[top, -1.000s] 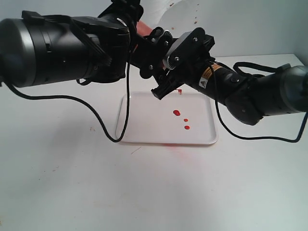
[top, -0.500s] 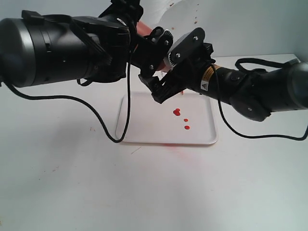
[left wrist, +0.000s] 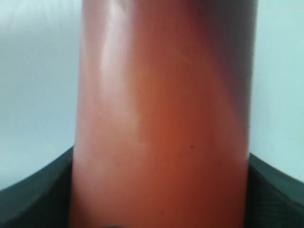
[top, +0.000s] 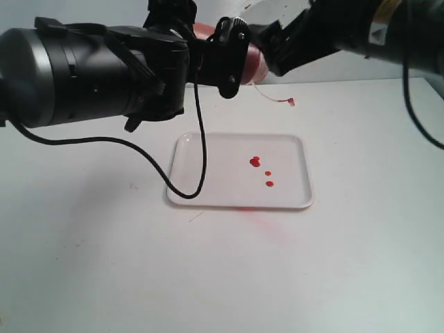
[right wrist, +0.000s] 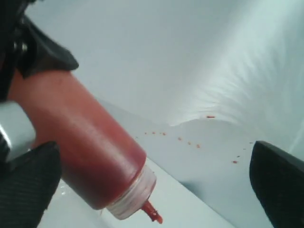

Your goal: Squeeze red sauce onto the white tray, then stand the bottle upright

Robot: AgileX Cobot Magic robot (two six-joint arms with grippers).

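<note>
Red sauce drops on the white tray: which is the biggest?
The uppermost drop in the exterior view; the middle drop and lowest drop are smaller round dots.

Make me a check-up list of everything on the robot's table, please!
Surface: white table, with a faint pink smear in front of the tray.
Job's things: white tray lies flat; three drops of red sauce sit on it. The bottle is held up in the air, not standing, and its tip cover dangles on its tether.
Clutter: nothing seen.
Grippers: left gripper is shut on the bottle; right gripper is open, its pads wide apart.
Cables: black cable hangs from the left arm and loops over the tray's left part.
Surroundings: pale backdrop with tiny red specks.
</note>
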